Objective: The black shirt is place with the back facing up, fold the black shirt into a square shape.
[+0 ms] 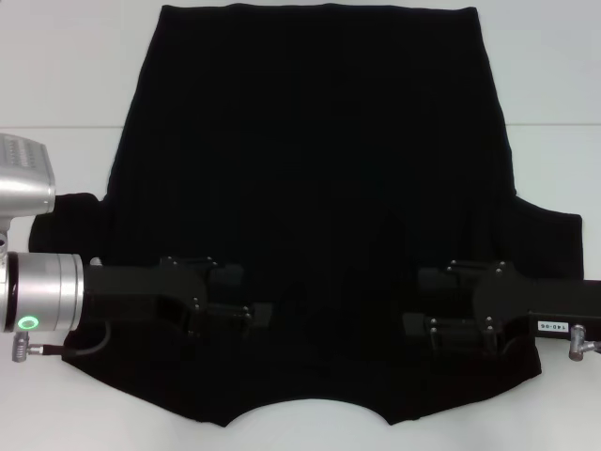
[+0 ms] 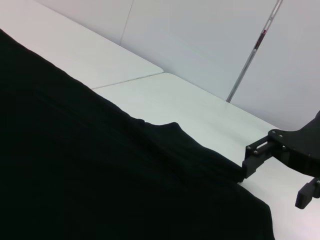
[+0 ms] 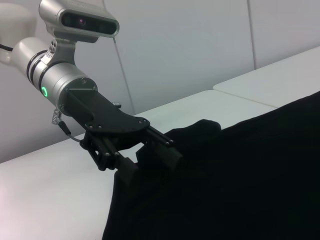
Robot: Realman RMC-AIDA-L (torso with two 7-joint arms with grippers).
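Note:
The black shirt (image 1: 310, 169) lies spread flat on the white table, hem at the far side, curved neckline (image 1: 305, 413) at the near edge, short sleeves out to both sides. My left gripper (image 1: 246, 296) stands open over the near left shoulder area. In the right wrist view the left gripper (image 3: 150, 162) has its fingers apart above the shirt, with no cloth between them. Over the near right shoulder area, my right gripper (image 1: 421, 303) is open too. The left wrist view has the right gripper (image 2: 275, 180) at the shirt's edge (image 2: 235, 172), fingers wide apart.
The white table (image 1: 56, 94) has a seam (image 1: 554, 124) running across it behind the sleeves. Bare tabletop shows left, right and beyond the shirt. A pale wall (image 2: 210, 45) stands close behind the table in the wrist views.

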